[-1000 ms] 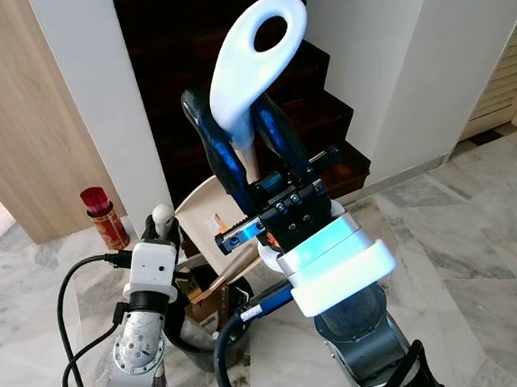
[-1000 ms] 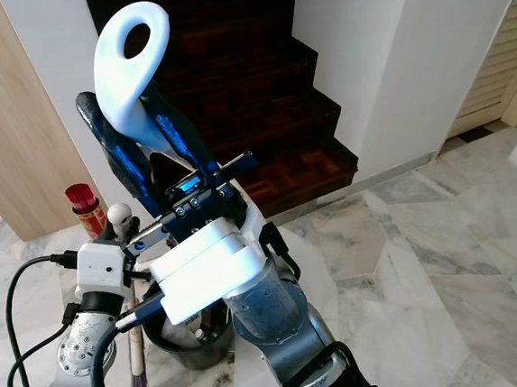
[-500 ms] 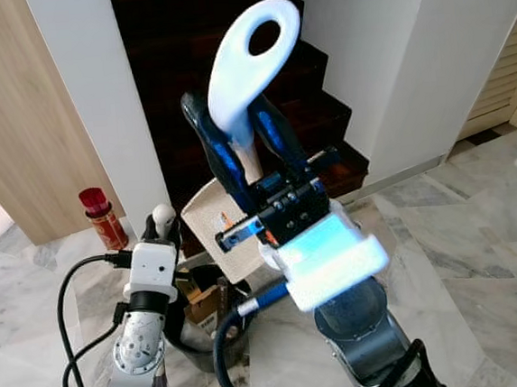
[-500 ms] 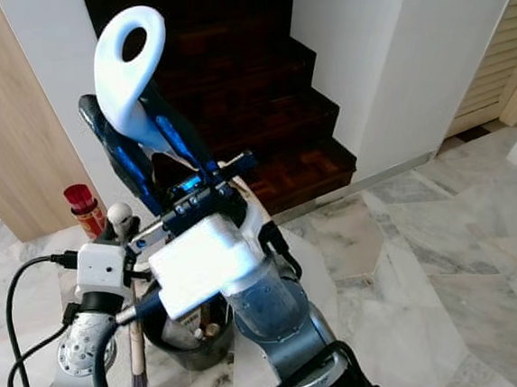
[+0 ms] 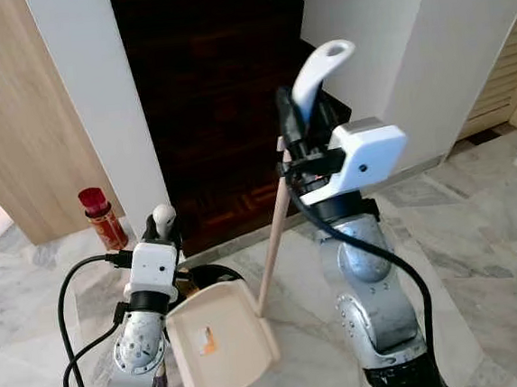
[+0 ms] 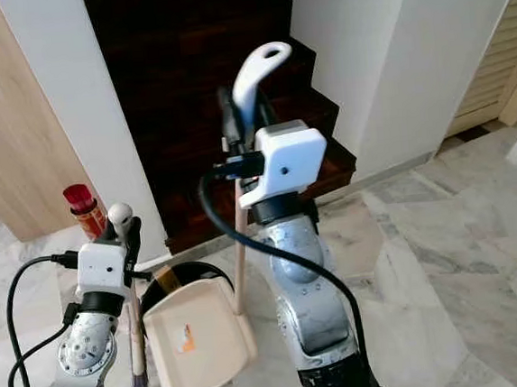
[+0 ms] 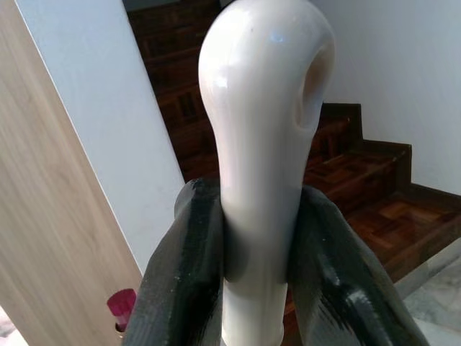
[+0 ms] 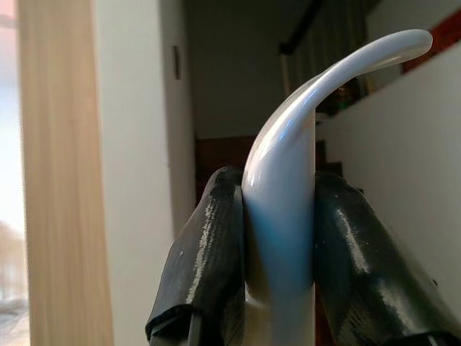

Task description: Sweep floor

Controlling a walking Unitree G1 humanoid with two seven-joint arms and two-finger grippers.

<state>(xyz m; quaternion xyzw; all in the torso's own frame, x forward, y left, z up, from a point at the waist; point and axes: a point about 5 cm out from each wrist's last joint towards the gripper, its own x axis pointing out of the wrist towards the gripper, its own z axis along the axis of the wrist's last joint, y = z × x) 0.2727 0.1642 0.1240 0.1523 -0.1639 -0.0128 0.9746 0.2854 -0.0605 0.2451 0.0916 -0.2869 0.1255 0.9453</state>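
Landmark: the dark staircase (image 5: pixel 223 97), rising between a white wall pillar (image 5: pixel 97 108) and a white corner wall (image 5: pixel 410 62); every place below is given from it.

Dustpan tray: the cream dustpan (image 5: pixel 223 355) sits nearest the robot, well out from the bottom step on the marble floor (image 5: pixel 479 228), tilted open side up, with a small orange sticker on its surface.

Brush: a small brush (image 6: pixel 136 344) hangs by the left arm, bristles down near the floor, out from the pillar foot.

Left gripper: the left gripper (image 7: pixel 263 238) has both black fingers (image 7: pixel 191 252) pressed against the neck of the brush's rounded white knob (image 7: pixel 266 108).

Bucket: a black bucket (image 5: pixel 207 277) stands just behind the dustpan tray, between it and the bottom step.

Dustpan pole: a thin wooden pole (image 5: pixel 272 242) rises from the tray, leaning toward the stairs.

Right gripper: the right gripper (image 8: pixel 277 238) is pinched on the white looped handle (image 5: pixel 320 70) at the pole's top, raised in front of the lower steps.

Handling: both tools look light and stiff. The glossy plastic handles are likely slippery, and the long pole lets the tray swing. The narrow neck below each knob or loop seems the surest hold.

Red can: a red-capped spray can (image 5: pixel 102 216) stands at the pillar foot, left of the stairs.
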